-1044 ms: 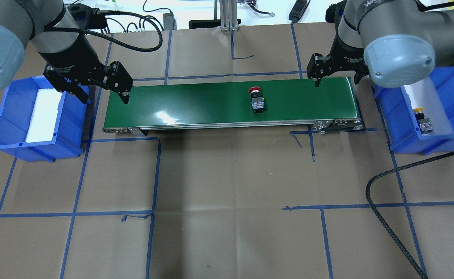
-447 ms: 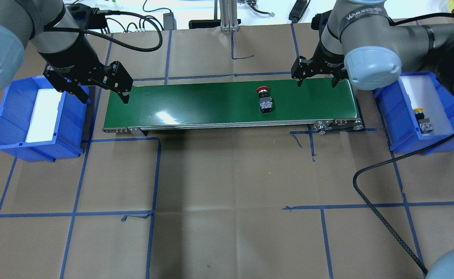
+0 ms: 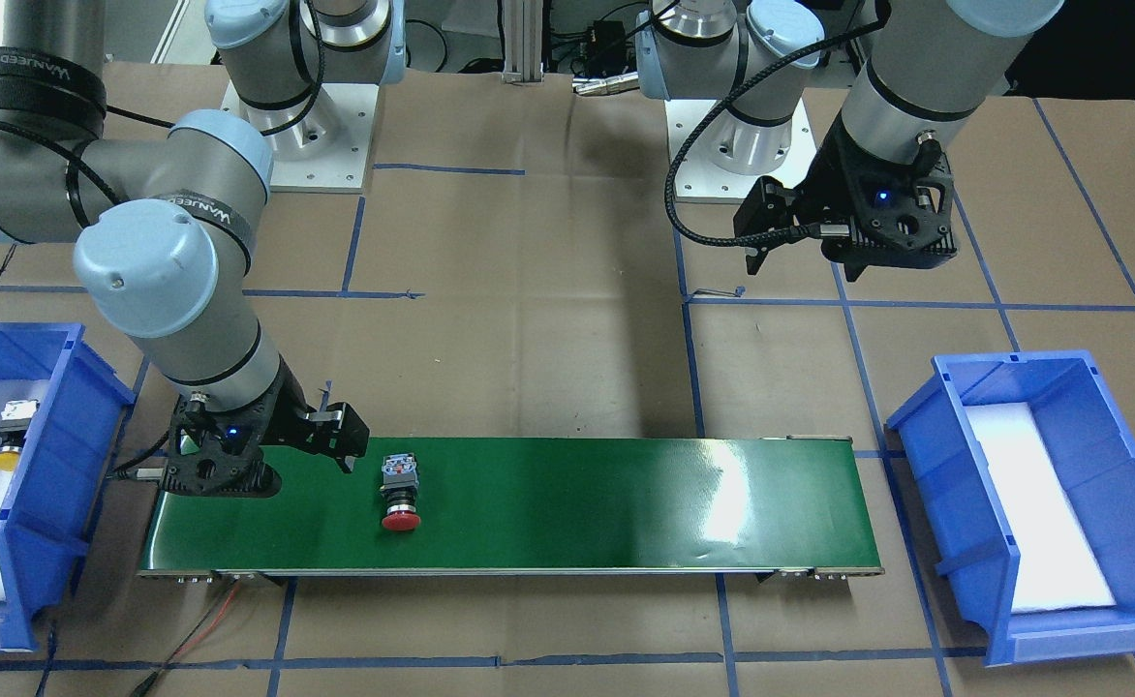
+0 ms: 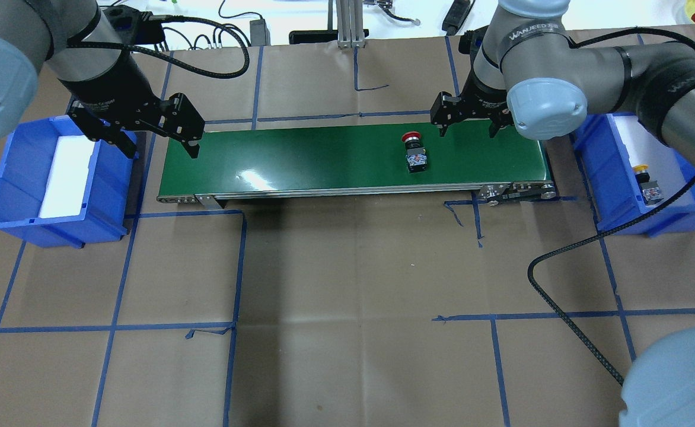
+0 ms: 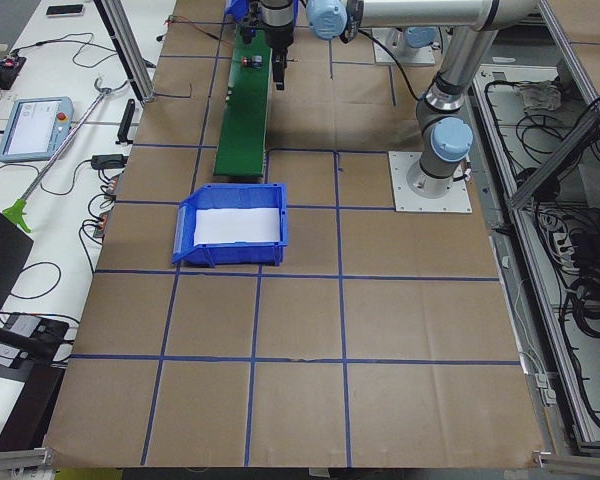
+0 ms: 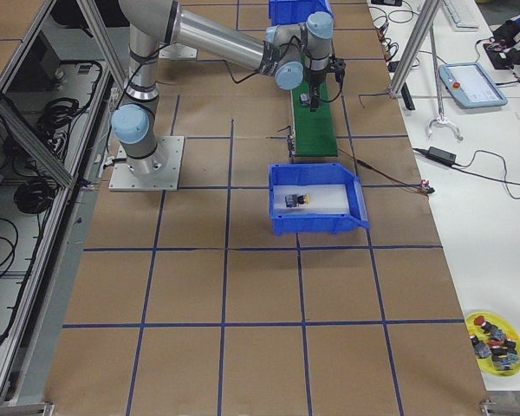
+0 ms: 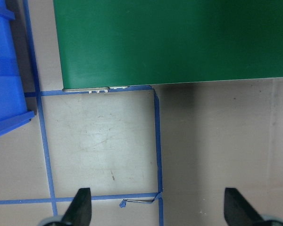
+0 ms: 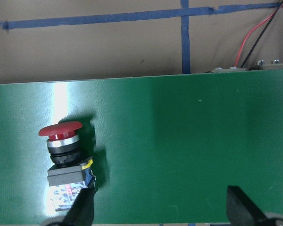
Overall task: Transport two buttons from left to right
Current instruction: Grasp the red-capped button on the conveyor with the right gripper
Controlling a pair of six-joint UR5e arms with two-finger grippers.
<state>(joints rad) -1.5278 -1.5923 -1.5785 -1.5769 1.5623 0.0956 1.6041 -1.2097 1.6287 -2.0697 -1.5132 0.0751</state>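
The red button [image 4: 415, 152] lies on its side on the green conveyor belt [image 4: 324, 160], towards the belt's right end. My right gripper [image 4: 467, 127] hangs open just right of it, over the belt's far edge. In the right wrist view the red button [image 8: 66, 155] sits by the left fingertip [image 8: 82, 212], not between the fingers. The yellow button [image 4: 647, 184] rests in the right blue bin [image 4: 614, 190]. Over the belt's left end my left gripper [image 4: 161, 148] is open and empty. The left wrist view shows the belt edge, brown paper and part of a blue bin.
A blue bin [image 4: 3, 178] with a white liner stands left of the belt. A black cable [image 4: 561, 308] loops over the table at the right. Blue tape lines cross the brown paper. An aluminium post [image 4: 347, 24] stands at the far edge.
The red button has travelled rightwards along the belt. My right gripper has swung left from the right bin towards it, still open. The left arm has not moved.
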